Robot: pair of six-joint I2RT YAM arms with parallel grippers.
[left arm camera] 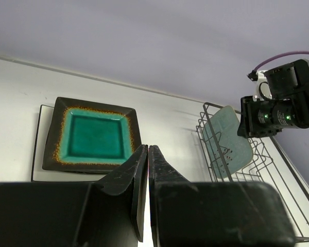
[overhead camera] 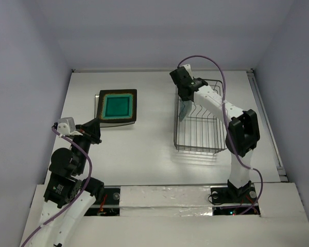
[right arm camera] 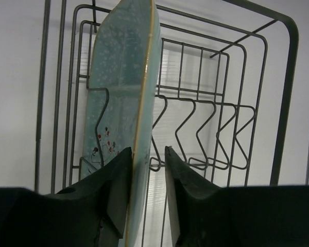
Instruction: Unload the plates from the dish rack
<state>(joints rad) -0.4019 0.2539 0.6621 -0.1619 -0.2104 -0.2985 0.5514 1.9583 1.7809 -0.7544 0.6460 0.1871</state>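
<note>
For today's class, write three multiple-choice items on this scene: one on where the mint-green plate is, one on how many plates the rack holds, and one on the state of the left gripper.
1. Where is the mint-green plate?
A flat on the table
B upright inside the dish rack
C on top of a stack

2. How many plates are in the dish rack?
A one
B two
C three

3. The fingers of the left gripper are:
A wide open
B clamped on a plate
C shut on nothing

Answers:
1 B: the right wrist view shows it standing on edge in the rack.
2 A: no other plate shows in the rack from above or from either wrist.
3 C: the left wrist view shows the fingertips meeting with nothing between them.
</note>
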